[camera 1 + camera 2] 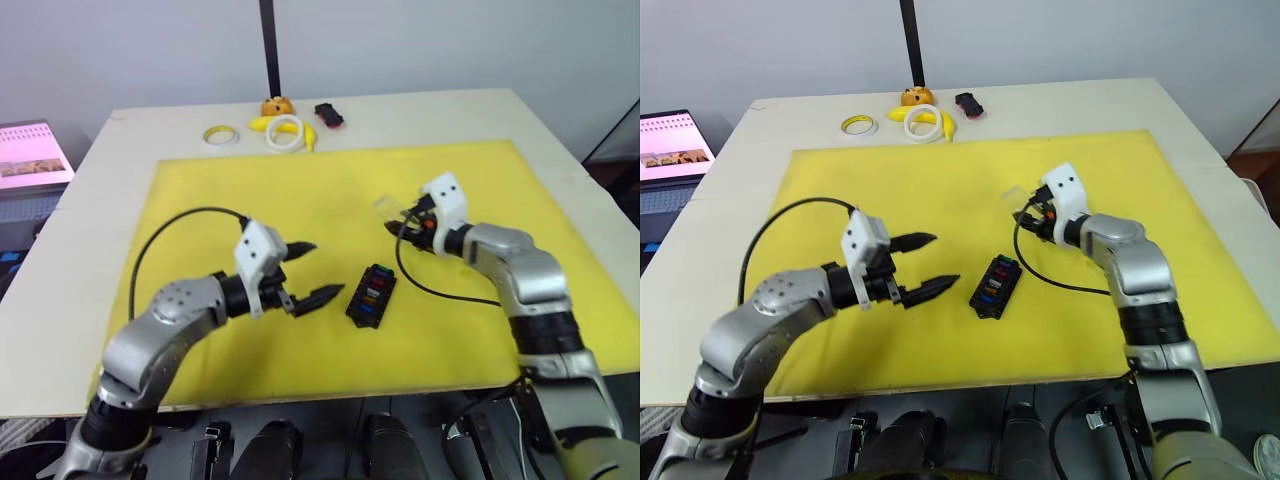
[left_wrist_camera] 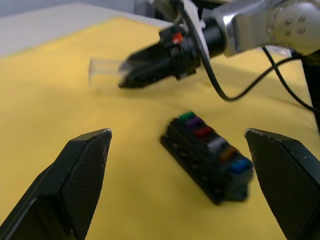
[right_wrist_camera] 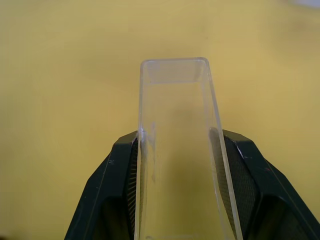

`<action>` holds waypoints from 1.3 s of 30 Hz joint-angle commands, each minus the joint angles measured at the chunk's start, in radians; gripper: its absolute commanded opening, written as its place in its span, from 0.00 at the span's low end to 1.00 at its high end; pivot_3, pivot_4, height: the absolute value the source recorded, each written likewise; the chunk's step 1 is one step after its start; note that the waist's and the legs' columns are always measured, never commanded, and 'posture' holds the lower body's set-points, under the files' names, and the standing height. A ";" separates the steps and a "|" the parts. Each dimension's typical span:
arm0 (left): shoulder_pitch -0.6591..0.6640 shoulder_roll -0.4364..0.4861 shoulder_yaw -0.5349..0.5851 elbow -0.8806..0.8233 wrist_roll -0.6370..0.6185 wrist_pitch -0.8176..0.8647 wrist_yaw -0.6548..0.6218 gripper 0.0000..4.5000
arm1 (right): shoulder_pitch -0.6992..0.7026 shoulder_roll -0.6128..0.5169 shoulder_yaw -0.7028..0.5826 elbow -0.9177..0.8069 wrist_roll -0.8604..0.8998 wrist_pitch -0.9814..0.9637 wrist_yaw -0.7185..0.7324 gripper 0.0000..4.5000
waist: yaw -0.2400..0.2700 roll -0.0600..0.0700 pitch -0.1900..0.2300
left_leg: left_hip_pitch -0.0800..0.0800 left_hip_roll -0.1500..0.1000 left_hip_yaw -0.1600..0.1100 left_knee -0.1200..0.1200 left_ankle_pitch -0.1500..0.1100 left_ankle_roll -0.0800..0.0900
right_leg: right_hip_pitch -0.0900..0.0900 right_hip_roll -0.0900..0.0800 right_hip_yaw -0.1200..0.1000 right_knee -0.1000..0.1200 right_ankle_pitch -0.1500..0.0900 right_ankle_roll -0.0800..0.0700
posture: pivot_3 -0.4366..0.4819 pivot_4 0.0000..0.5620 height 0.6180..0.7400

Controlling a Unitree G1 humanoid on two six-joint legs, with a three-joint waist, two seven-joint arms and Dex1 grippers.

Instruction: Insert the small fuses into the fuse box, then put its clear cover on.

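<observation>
I work over the yellow mat (image 1: 300,190), which gives the small parts a flat, bright ground. The fuse box (image 1: 371,295) lies near its middle, between my two arms, so either can reach it. My left gripper (image 1: 308,270) hangs just beside the box with its fingers spread wide and nothing between them; I judge it waits there to steady the box. My right gripper (image 1: 400,225) is clamped on the clear cover (image 3: 177,145), pinching its long sides so the open end juts forward, apart from the box and above the mat. The small fuses (image 2: 212,142) already sit in a coloured row in the slots, so I reckon capping is what remains.
</observation>
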 commanded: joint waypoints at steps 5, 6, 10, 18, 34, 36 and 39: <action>0.067 -0.057 -0.158 -0.108 0.125 0.003 0.163 1.00 | 0.127 -0.109 -0.130 -0.339 0.091 0.111 0.010 0.38 | 0.001 0.000 0.000 | 0.000 0.000 0.001 0.000 0.000 0.000 | 0.000 0.000 0.001 0.000 0.000 0.000 | 0.48 0.27 1.00; 0.071 -0.079 -0.171 -0.107 0.130 0.019 0.190 1.00 | 0.142 -0.123 -0.138 -0.363 0.097 0.115 0.013 0.38 | 0.002 0.000 0.000 | 0.000 0.000 0.001 0.000 0.000 0.000 | 0.000 0.000 0.001 0.000 0.000 0.000 | 0.48 0.27 1.00; 0.102 -0.139 -0.272 -0.104 0.203 0.039 0.280 1.00 | 0.163 -0.149 -0.204 -0.431 0.150 0.182 -0.001 0.38 | 0.005 0.000 0.000 | 0.000 0.000 0.002 0.000 0.000 0.000 | 0.000 0.000 0.002 -0.001 0.000 0.000 | 0.48 0.27 1.00; 0.118 -0.201 -0.341 -0.065 0.322 0.055 0.398 1.00 | 0.168 -0.160 -0.238 -0.499 0.199 0.264 -0.042 0.38 | 0.025 0.000 0.000 | 0.001 0.000 0.004 0.000 0.000 0.000 | 0.000 0.000 0.004 -0.001 0.000 0.000 | 0.48 0.27 1.00; 0.123 -0.255 -0.400 -0.046 0.341 0.055 0.374 1.00 | 0.200 -0.198 -0.282 -0.520 0.261 0.290 -0.061 0.38 | 0.025 0.000 0.000 | 0.001 0.000 0.004 0.000 0.000 0.001 | 0.000 0.000 0.004 -0.001 0.000 0.000 | 0.48 0.27 1.00; 0.121 -0.267 -0.415 -0.044 0.351 0.057 0.387 1.00 | 0.201 -0.204 -0.288 -0.526 0.270 0.296 -0.061 0.38 | 0.024 0.000 0.000 | 0.001 0.000 0.004 0.000 0.000 0.000 | 0.000 0.000 0.004 -0.001 0.000 0.000 | 0.48 0.27 1.00; 0.116 -0.295 -0.433 -0.032 0.371 0.090 0.417 1.00 | 0.197 -0.215 -0.300 -0.536 0.290 0.309 -0.062 0.38 | 0.024 0.000 0.000 | 0.001 0.000 0.004 0.000 0.000 0.001 | 0.000 0.000 0.004 -0.001 0.000 0.000 | 0.48 0.27 1.00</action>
